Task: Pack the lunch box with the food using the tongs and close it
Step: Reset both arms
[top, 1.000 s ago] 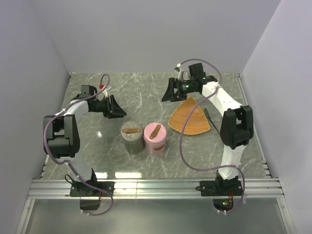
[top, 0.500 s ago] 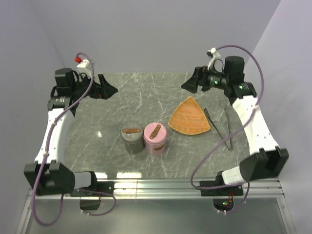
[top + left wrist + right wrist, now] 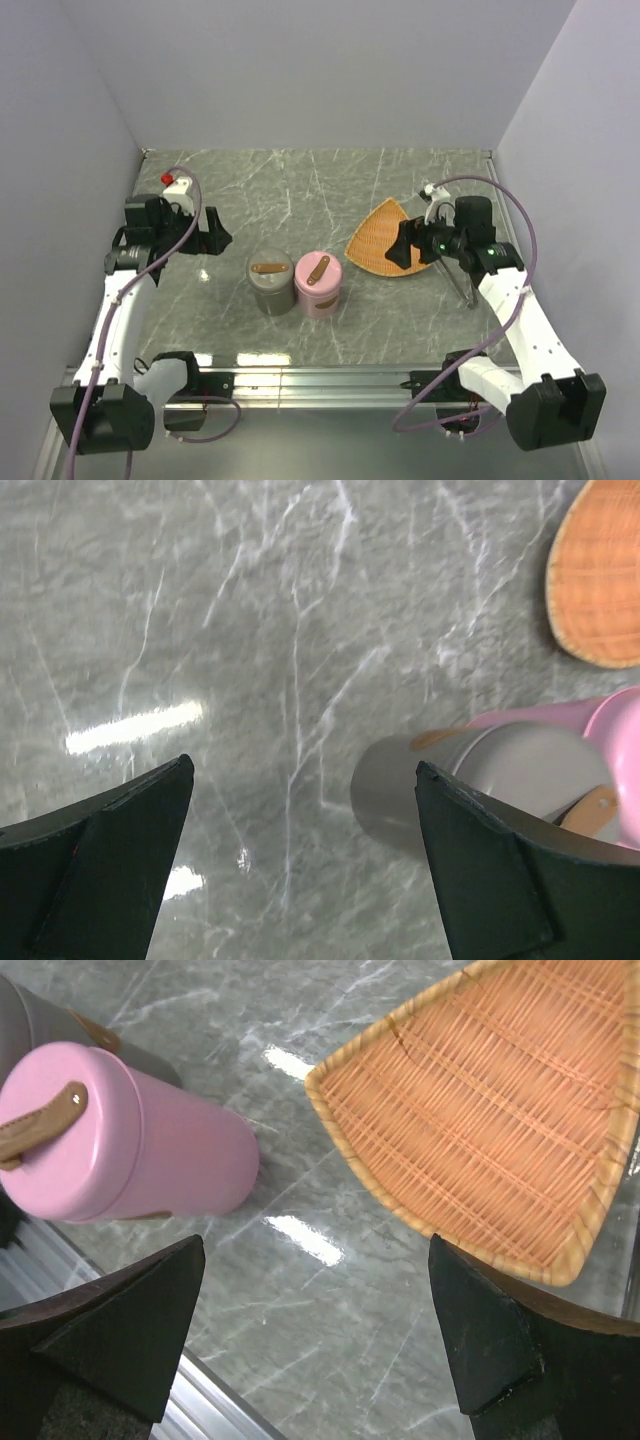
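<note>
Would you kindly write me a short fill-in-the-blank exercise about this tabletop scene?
1. In the top view, the grey container stands directly ___ of the pink container.
2. The woven tray is coloured ___.
3. The fingers of the left gripper stand ___, holding nothing.
Missing words: left; orange; open.

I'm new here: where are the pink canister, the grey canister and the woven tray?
pink canister (image 3: 326, 277): top view, on its lid.
grey canister (image 3: 268, 257): top view, on its lid.
orange woven tray (image 3: 500, 1130): right wrist view, woven floor.
</note>
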Available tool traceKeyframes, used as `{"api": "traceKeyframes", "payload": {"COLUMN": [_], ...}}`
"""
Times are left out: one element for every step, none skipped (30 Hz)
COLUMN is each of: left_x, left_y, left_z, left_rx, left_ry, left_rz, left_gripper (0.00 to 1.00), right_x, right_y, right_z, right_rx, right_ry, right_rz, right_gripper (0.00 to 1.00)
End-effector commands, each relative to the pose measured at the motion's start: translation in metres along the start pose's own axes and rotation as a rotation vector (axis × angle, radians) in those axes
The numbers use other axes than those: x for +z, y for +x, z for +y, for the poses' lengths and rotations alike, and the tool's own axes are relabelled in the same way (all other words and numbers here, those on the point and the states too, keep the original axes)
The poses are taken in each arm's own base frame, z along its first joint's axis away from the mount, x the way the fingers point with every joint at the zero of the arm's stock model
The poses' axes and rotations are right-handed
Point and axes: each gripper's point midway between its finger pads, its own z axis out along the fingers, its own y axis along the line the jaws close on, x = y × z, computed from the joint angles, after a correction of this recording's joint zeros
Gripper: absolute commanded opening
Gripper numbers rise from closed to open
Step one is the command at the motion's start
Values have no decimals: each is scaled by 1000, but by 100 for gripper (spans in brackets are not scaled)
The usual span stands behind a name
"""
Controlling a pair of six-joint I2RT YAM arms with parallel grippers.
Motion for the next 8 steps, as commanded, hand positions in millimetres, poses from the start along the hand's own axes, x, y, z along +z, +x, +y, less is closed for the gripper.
{"api": "traceKeyframes", "payload": {"left_x": [-13,-15,-16,-17,-18,-18,-19,-20], "left_y": [-4,-5,-5,-7,-7,-8,-9,-10], "left_z": [5,4,4,4,5,6,5,4], "left_rx": [55,61,64,57,56,56,58,63], "left_ry": [-56,-56,-61,-68,-74,-75,-74,-69], "left_rz": [-61,-71,-75,-82,-82,-81,-81,-79], "left_gripper": [99,99,99,99,99,99,99,99], "right_x": [-10,-11,-11,-12,-12,-12,-13,-14], "right_y": [-16,-13,-12,-11,-12,-13,-14,-18], "right_z": [-2,-2,-1,0,0,1,1,2], "right_rx": [-90,-92,-90,-89,-90,-90,-89,-90], "right_ry": [51,49,45,42,42,40,40,40], "right_rz": [-93,-92,-88,-83,-84,-88,-91,-99], "right_gripper": [100,100,100,100,100,100,100,100]}}
